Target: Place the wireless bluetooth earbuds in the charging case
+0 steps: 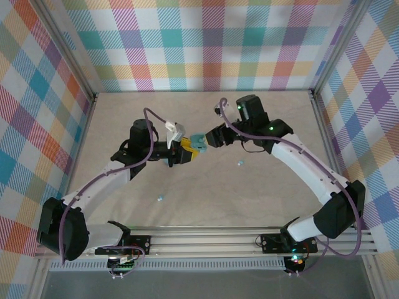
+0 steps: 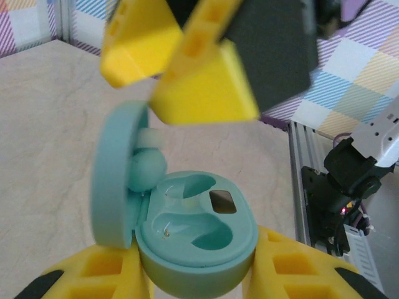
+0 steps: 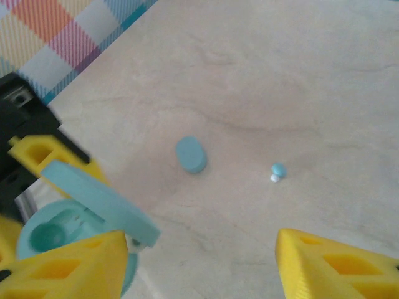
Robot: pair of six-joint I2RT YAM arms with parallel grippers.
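The left gripper [image 1: 189, 149] is clamped narrow on the base of the charging case [image 2: 196, 233]. It holds the case over the middle of the tabletop [image 1: 206, 205], apparently lifted off it. The lid [image 2: 115, 180] is swung open at twelve o'clock, probably so the wells face the other arm.

A loose earbud [image 1: 161, 198] lies on the tabletop at seven o'clock from the case, well apart. The right gripper [image 3: 202, 246] hangs just beside the case at two o'clock. It is partly open with nothing between its fingers, likely ready to fetch a bud. A second earbud [image 1: 240, 163] lies at four o'clock from the case.

The left wrist view shows both wells looking empty, which the overhead view cannot resolve. I cannot identify the rounded teal lump against the lid. The right wrist view adds a teal oval piece [image 3: 191, 154] near a small pale bud [image 3: 277, 170]. I cannot tell what the oval piece is.
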